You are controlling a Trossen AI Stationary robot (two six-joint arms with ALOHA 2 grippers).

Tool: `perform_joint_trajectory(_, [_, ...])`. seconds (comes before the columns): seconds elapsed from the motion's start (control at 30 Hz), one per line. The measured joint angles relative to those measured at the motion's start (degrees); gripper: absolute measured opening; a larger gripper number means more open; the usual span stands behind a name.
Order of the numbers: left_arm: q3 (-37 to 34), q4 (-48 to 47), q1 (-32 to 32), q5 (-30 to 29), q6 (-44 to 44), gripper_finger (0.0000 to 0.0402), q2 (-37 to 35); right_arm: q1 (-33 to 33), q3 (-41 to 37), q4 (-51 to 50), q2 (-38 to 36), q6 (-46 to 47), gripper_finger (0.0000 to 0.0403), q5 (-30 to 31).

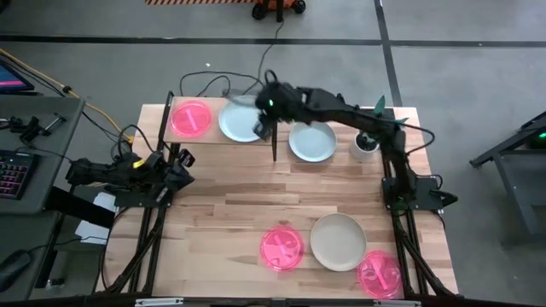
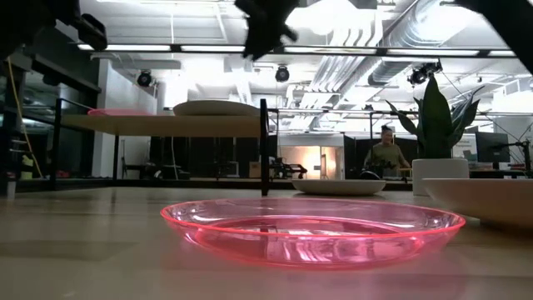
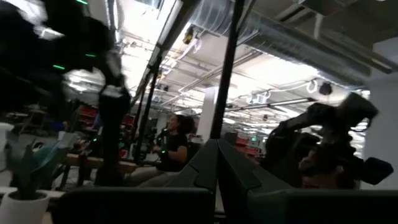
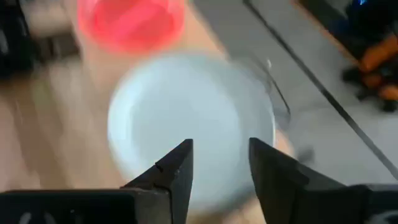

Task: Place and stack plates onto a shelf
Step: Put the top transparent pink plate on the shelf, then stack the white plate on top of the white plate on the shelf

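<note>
The right pincer (image 1: 261,126) hangs over the shelf (image 1: 213,138) at the tabletop's far edge, its fingers apart and holding nothing; in the right wrist view the gap between them frames a pale blue-white plate (image 4: 186,127) lying just below. That plate (image 1: 240,121) sits on the shelf's right half, and at its nine o'clock a pink plate (image 1: 191,118) rests on the left half, so two of six look to be placed.

Outward at three o'clock from the shelf, the second pale blue-white plate (image 1: 312,141) lies on the tabletop (image 1: 230,213), with a small potted plant (image 1: 367,143) beyond it. Near the front edge, toward five o'clock, wait a pink plate (image 1: 281,248), the cream plate (image 1: 338,241) and another pink plate (image 1: 379,275). Four remain, I'd say.

The left pincer (image 1: 182,162) waits at the tabletop's left edge; its fingers are shut.
</note>
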Motion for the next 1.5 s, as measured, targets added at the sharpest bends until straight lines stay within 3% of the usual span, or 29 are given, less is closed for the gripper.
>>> perform_joint_trajectory(0.13, [0.0, -1.1, 0.0, -2.1, 0.0, 0.0001, 0.0, 4.5, -11.9, -2.5, -7.8, 2.2, 0.0138, 8.9])
perform_joint_trajectory(0.3, [0.0, -1.9, 0.0, -2.3, 0.0, 0.0001, 0.0, 8.4, -37.9, 3.4, -22.5, 10.1, 0.0138, 15.5])
perform_joint_trajectory(0.4, [0.0, -1.8, 0.0, -2.6, 0.1, 0.0001, 0.0, 10.0, -54.4, 12.5, -32.5, 14.8, 0.0138, 14.4])
perform_joint_trajectory(0.53, [0.0, -1.8, 0.0, -3.0, 0.4, 0.0001, 0.0, 10.9, -73.6, 25.8, -42.0, 18.2, 0.0138, 7.3])
perform_joint_trajectory(0.63, [0.0, -1.9, 0.0, -3.1, 0.5, 0.0001, 0.0, 10.4, -84.2, 36.4, -45.2, 18.0, 0.0138, 1.9])
perform_joint_trajectory(0.73, [0.0, -2.2, 0.0, -3.1, 0.5, 0.0001, 0.0, 10.3, -91.6, 45.9, -45.0, 12.2, 0.0138, 1.1])
perform_joint_trajectory(0.83, [0.0, -2.3, 0.0, -3.3, 1.4, 0.0001, 0.0, 10.4, -95.9, 54.0, -43.7, 4.4, 0.0138, 2.7])
perform_joint_trajectory(0.97, [0.0, -2.3, 0.0, -4.3, 2.9, 0.0001, 0.0, 9.7, -96.8, 57.7, -40.8, 1.9, 0.0138, 4.8])
perform_joint_trajectory(1.17, [0.0, -4.4, 0.0, -5.1, 2.9, 0.0001, 0.0, 7.8, -94.6, 58.3, -33.1, -1.8, 0.0138, 4.4])
perform_joint_trajectory(1.37, [0.0, -5.1, 0.0, -5.0, 2.4, 0.0001, 0.0, 4.5, -90.5, 58.2, -26.3, -3.0, 0.0138, 7.8])
perform_joint_trajectory(1.5, [0.0, -6.1, 0.0, -5.0, 2.2, 0.0001, 0.0, 2.6, -88.3, 57.4, -23.5, -3.0, 0.0138, 3.8])
